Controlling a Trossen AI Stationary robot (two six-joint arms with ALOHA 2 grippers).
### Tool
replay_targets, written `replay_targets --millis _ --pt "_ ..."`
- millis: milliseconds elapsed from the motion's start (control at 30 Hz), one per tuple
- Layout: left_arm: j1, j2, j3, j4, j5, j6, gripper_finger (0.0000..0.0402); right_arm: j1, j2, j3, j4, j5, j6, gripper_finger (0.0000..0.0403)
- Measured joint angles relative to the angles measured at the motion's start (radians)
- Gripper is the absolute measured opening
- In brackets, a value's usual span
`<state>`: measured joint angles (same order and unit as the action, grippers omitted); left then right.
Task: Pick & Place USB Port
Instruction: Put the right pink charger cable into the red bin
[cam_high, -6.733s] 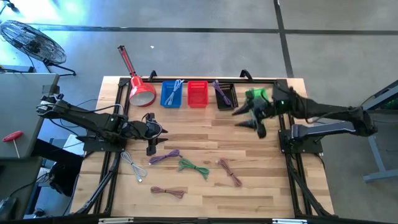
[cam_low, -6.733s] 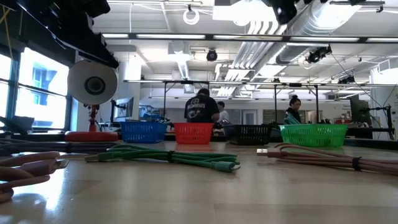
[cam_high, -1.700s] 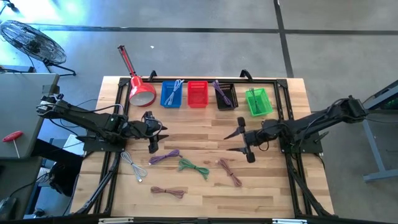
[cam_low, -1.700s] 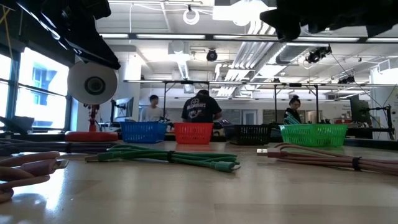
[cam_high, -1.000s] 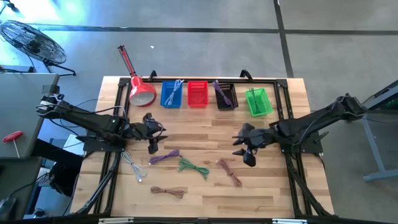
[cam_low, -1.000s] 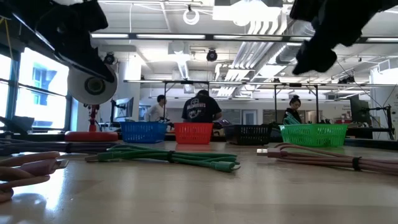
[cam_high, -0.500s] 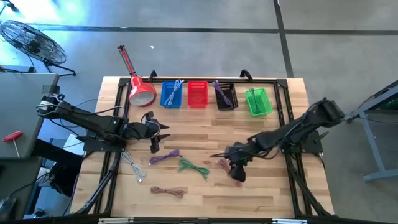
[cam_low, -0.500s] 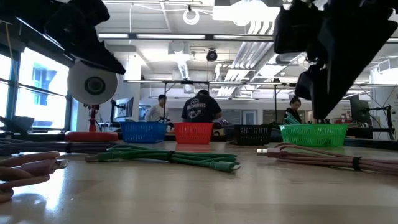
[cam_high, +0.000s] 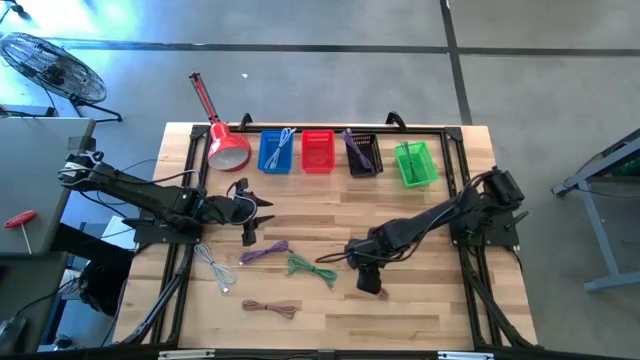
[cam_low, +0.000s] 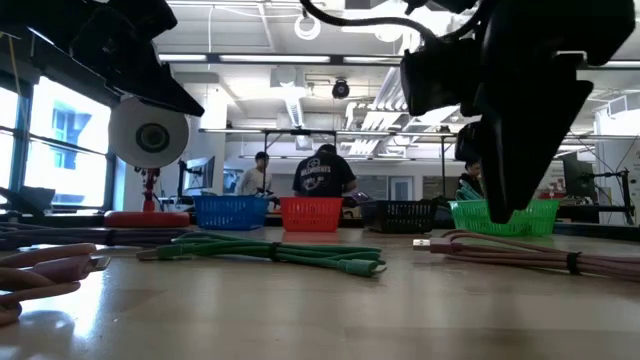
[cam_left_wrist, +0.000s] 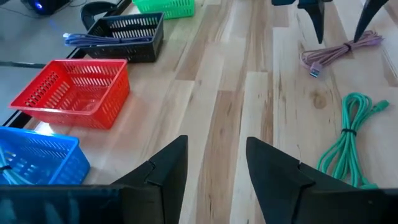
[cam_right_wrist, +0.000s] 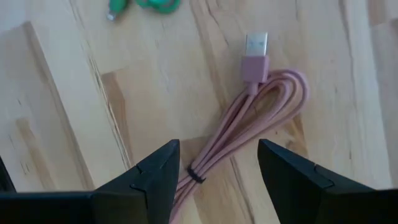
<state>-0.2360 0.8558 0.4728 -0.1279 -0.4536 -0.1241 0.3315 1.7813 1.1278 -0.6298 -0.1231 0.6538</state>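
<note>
A coiled pink USB cable (cam_right_wrist: 249, 134) lies flat on the wood table, its plug (cam_right_wrist: 255, 46) pointing away from the wrist camera. My right gripper (cam_right_wrist: 214, 155) hangs open just above it, one finger on each side of the coil, touching nothing. In the high view, my right gripper (cam_high: 366, 274) covers most of the cable. In the low view, the pink cable (cam_low: 520, 256) lies under the dark gripper (cam_low: 500, 210). My left gripper (cam_high: 256, 214) waits open over the table's left half, also seen as the left gripper (cam_left_wrist: 214, 146) above bare wood.
Four baskets stand along the far edge: blue (cam_high: 276, 150) with a cable in it, red (cam_high: 317, 150), black (cam_high: 362, 153) with a purple cable, green (cam_high: 414, 163). Loose cables lie nearby: green (cam_high: 312, 268), purple (cam_high: 262, 252), white (cam_high: 214, 268), brownish (cam_high: 270, 308). A red lamp (cam_high: 228, 146) sits at the far left.
My right arm has reached from the table's right-middle toward the near-left and come down over the pink cable, staying open. The cable has not moved. My left arm has kept still.
</note>
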Motion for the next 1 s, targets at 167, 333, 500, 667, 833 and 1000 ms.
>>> replay_targets --millis 167,333,500,667,833,1000 --pt "0.000 0.000 0.000 0.000 -0.002 0.000 0.0159 -0.006 0.006 0.004 -0.015 -0.009 -0.002 0.0208" --pt "0.000 0.000 0.000 0.003 -0.002 0.015 0.0159 -0.031 0.006 0.003 -0.030 -0.006 -0.016 0.0208" --pt "0.000 0.000 0.000 0.006 -0.002 0.015 0.0159 -0.045 0.009 0.003 -0.032 -0.007 -0.031 0.0208" --pt "0.000 0.000 0.000 0.006 -0.001 0.015 0.0159 -0.046 0.041 0.003 -0.013 -0.041 -0.032 0.0208" --pt "0.000 0.000 0.000 0.007 -0.001 0.015 0.0159 -0.056 0.071 0.003 0.018 -0.071 -0.056 0.0208" --pt "0.000 0.000 0.000 0.007 0.001 0.012 0.0159 -0.071 0.088 0.003 0.037 -0.095 -0.079 0.0208"
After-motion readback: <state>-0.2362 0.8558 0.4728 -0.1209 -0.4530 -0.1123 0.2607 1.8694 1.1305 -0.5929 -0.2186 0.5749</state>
